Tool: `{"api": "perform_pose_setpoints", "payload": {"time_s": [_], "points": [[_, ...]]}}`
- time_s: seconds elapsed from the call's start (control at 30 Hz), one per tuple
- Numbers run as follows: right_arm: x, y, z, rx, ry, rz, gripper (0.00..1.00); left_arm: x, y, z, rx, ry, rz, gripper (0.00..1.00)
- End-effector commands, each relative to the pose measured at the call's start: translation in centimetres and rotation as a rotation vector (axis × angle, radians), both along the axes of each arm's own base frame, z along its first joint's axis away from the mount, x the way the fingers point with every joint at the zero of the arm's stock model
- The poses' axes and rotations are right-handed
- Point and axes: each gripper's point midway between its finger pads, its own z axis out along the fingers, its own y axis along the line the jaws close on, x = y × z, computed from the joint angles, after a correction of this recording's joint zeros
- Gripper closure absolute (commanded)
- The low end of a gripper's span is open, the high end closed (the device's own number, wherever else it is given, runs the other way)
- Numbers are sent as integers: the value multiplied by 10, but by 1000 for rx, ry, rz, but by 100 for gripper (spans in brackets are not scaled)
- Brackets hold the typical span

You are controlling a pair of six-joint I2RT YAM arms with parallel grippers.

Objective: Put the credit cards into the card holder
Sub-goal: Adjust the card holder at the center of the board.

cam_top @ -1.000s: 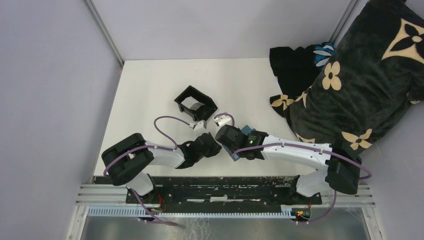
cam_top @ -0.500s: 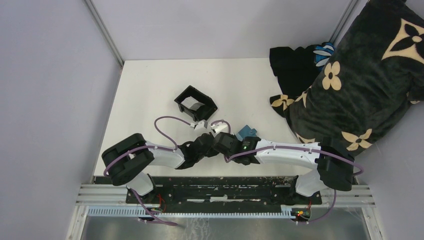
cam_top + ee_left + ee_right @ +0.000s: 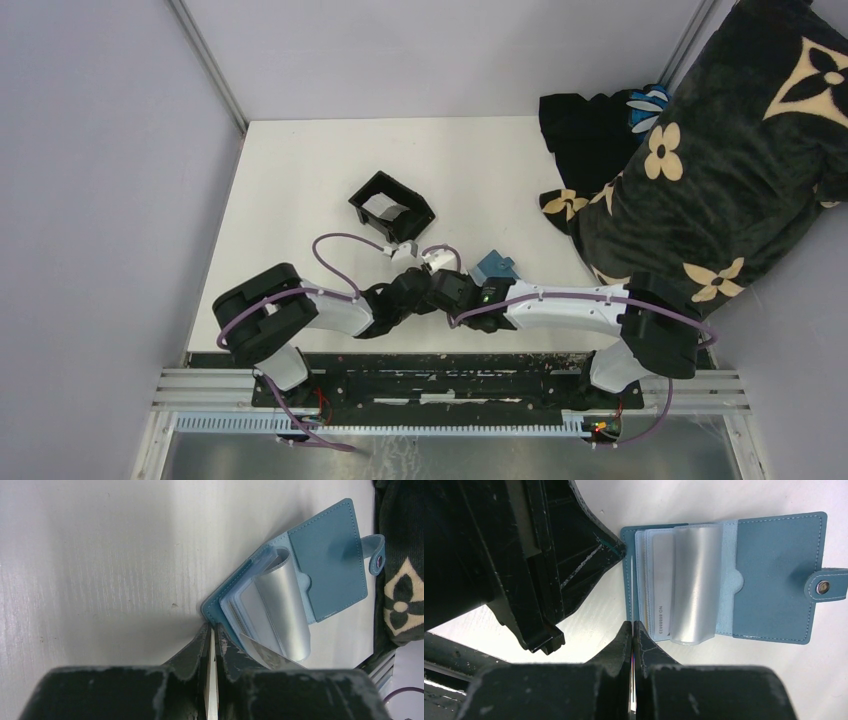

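Left gripper (image 3: 211,630): fingers pressed almost together, no card between them; tips touch the near corner of the card holder
Right gripper (image 3: 632,627): fingers pressed together on a thin card seen edge-on; tips just beside the holder's corner, next to the left gripper's tips
Card holder (image 3: 774,575): teal-blue wallet lying open and flat on the table (image 3: 300,180), lighter blue inside; snap tab (image 3: 824,586) sticks out from the flap on the far side from both grippers; in the top view it lies just right of the two meeting wrists
Plastic sleeves (image 3: 694,580): clear pockets bulge up from the holder's spine, arched over the open flap
Printed card (image 3: 663,580): pale card already in a sleeve, a line of small digits along one edge
Black box (image 3: 392,208): open-topped, beyond the left arm, apart from the holder; something pale inside, too small to tell
Blanket (image 3: 720,160): dark, with cream flower marks, heaped at the table's right edge
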Motion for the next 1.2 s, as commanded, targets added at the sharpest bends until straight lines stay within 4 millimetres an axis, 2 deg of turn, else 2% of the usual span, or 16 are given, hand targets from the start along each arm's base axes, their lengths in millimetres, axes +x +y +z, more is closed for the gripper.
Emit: {"api": "perform_pose_setpoints", "payload": {"time_s": [0.0, 0.33, 0.5, 0.77, 1.0, 1.17], "points": [[2, 3, -2, 18, -15, -18, 99, 3, -4, -1, 17, 5, 15, 87], [4, -8, -19, -47, -23, -46, 99, 2, 4, -12, 64, 27, 45, 91], [11, -19, -14, -91, -73, -70, 99, 3, 7, -19, 94, 41, 67, 96], [18, -32, -10, -168, -116, -82, 99, 2, 7, -27, 113, 61, 72, 97], [12, -19, -4, -88, -86, -56, 99, 2, 6, -28, 111, 63, 72, 96], [10, -15, -10, -82, -65, -50, 99, 3, 3, -24, 96, 58, 70, 96]]}}
